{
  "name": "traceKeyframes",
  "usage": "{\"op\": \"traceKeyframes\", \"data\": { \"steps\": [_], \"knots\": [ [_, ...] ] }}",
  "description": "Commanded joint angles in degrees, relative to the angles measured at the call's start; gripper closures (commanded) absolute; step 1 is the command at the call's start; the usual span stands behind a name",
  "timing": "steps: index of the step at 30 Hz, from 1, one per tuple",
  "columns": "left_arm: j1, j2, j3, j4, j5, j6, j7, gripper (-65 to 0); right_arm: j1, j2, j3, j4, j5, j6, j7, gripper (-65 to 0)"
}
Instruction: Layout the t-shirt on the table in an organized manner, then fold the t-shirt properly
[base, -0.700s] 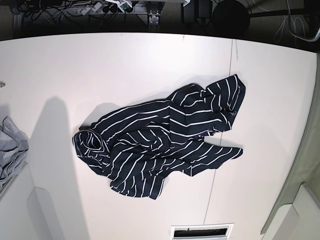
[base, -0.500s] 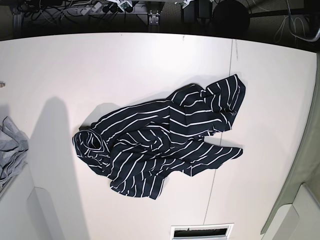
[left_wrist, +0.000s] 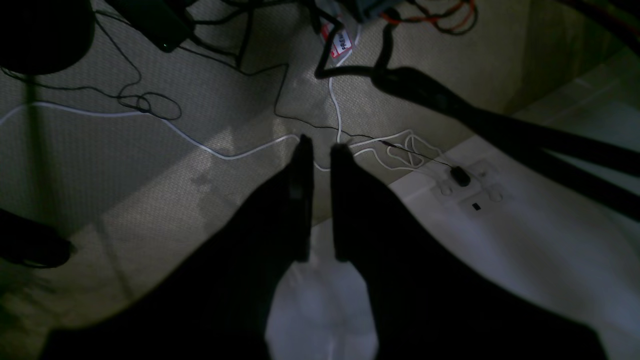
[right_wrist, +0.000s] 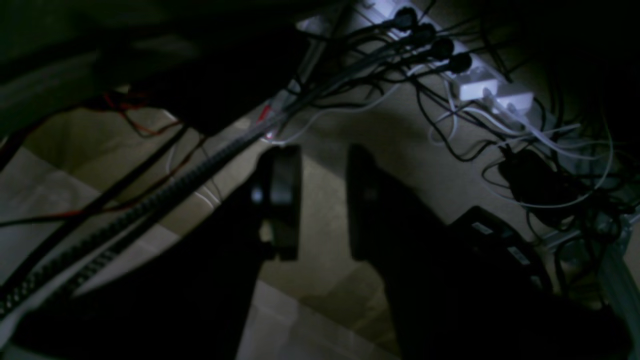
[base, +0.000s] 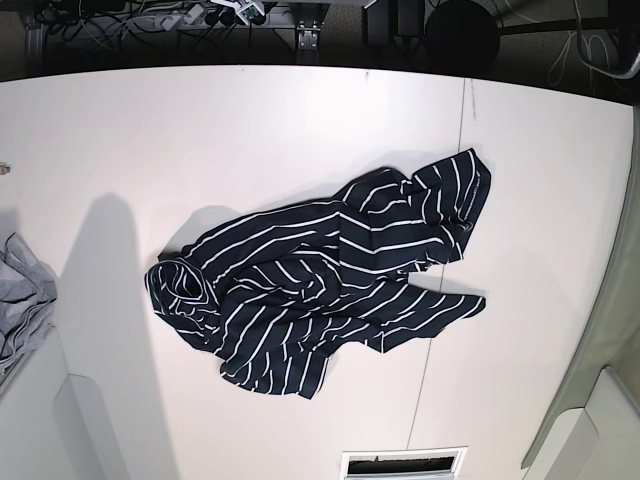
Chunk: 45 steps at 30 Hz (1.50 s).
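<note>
Both end effectors, left (left_wrist: 320, 150) and right (right_wrist: 320, 160), we see slightly parted and empty; t-shirt (base: 320, 285) lies crumpled on the worktop (base: 250, 130).

Legible text is almost wholly lacking. In the left wrist view, a small red-and-white tag (left_wrist: 341, 41) lying on the floor among cables carries dark printed letters, too blurred to read with certainty. In the right wrist view, pale labels (right_wrist: 500, 240) on a black box show no readable characters. The base view shows no text.
</note>
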Motion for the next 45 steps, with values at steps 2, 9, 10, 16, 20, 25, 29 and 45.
{"op": "traceKeyframes", "data": {
  "steps": [2,9,10,16,20,25,29,45],
  "knots": [
    [0.15,0.11,-0.04,0.15,-0.13,-0.55,-0.15,-9.4,-0.20,0.00,-0.07,0.28,-0.17,0.76,0.44,-16.1],
    [0.26,0.09,-0.04,0.15,-0.33,-0.52,-0.15,-9.4,-0.20,0.00,-0.07,0.28,-0.17,0.76,0.44,-16.1],
    [0.26,0.09,-0.04,0.15,-0.52,-0.52,-0.15,-9.4,-0.20,0.00,-0.07,0.28,-0.17,0.79,0.44,-16.1],
    [0.83,-0.50,-0.07,1.68,-4.59,-0.52,-1.11,-9.4,-0.33,0.02,-0.07,0.28,-0.17,0.79,0.42,-16.1],
    [3.23,-2.03,-0.07,6.49,-4.59,-0.52,-1.25,-9.4,-1.75,0.22,-0.07,1.77,-0.17,0.76,0.42,-16.1],
    [7.43,-4.35,-0.31,13.11,-4.61,-0.48,-1.27,-9.4,-6.03,1.01,-0.07,8.57,-0.17,0.79,0.42,-16.1],
    [11.19,-5.40,-5.05,18.23,-4.61,-0.48,-1.29,-9.4,-10.84,2.89,-0.07,16.90,-0.13,0.76,0.42,-16.1],
    [24.74,-5.79,-32.96,45.92,-13.09,-8.76,5.66,-9.4,-28.15,14.67,-0.07,55.01,5.44,0.76,-0.48,-16.1]
  ]
}}
